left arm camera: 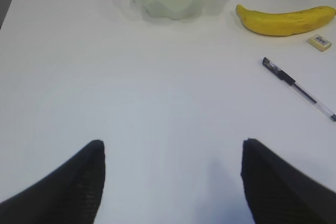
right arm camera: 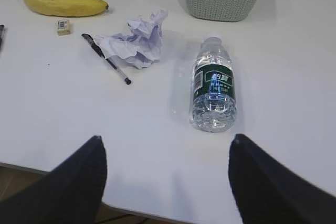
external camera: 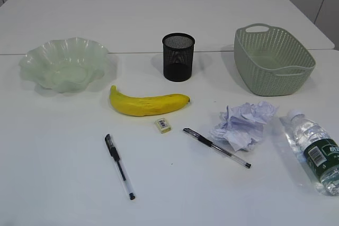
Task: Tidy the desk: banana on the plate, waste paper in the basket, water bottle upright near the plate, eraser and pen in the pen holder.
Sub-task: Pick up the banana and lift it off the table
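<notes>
White bench (external camera: 63, 183) bearing, largest first: basket (external camera: 274, 60) upper right; empty plate (external camera: 64, 63) upper left; bottle (external camera: 313, 151) lying lower right; banana (external camera: 148, 103) centre; crumpled paper (external camera: 243, 124); pen holder (external camera: 178, 56); two pens (external camera: 119, 166) (external camera: 216, 147); eraser (external camera: 162, 125), seemingly labelled. Left tool (left arm camera: 170, 182) and right tool (right arm camera: 165, 179) spread, empty.

light: bright, even, falling from above | shadows: lying soft and short beside the basket (external camera: 274, 59) and pen holder (external camera: 178, 56) | glare: white worktop (external camera: 63, 183) washing out | blur: dark tool fingers (left arm camera: 68, 187) sitting soft at both wrist views' lower edge
</notes>
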You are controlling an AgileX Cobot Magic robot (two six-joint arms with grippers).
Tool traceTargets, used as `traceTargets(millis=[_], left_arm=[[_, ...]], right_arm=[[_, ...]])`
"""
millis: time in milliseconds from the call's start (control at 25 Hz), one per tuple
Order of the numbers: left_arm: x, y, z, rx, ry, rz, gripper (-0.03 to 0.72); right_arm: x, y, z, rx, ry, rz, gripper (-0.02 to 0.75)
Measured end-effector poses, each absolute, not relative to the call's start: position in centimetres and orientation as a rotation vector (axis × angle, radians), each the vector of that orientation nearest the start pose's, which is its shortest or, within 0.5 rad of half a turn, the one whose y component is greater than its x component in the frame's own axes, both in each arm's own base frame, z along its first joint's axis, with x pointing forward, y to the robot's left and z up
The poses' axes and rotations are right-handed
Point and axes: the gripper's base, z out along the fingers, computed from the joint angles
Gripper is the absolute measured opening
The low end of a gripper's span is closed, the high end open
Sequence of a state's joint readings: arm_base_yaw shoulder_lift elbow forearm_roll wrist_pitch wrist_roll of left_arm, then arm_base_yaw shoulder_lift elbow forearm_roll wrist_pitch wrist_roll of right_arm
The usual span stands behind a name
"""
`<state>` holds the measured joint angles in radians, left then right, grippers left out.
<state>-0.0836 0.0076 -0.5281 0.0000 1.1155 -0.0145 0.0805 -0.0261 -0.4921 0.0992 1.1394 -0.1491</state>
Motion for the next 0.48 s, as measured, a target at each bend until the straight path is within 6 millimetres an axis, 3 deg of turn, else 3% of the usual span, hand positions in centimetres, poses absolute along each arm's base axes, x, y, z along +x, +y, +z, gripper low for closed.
traceTargets(millis=[480], left_arm=[[-0.93,0.08,28.06,0.072,2.078,-0.060,0.580]], right_arm=[[-1.22,0.72,26.90,-0.251,2.086,0.078,0.536]])
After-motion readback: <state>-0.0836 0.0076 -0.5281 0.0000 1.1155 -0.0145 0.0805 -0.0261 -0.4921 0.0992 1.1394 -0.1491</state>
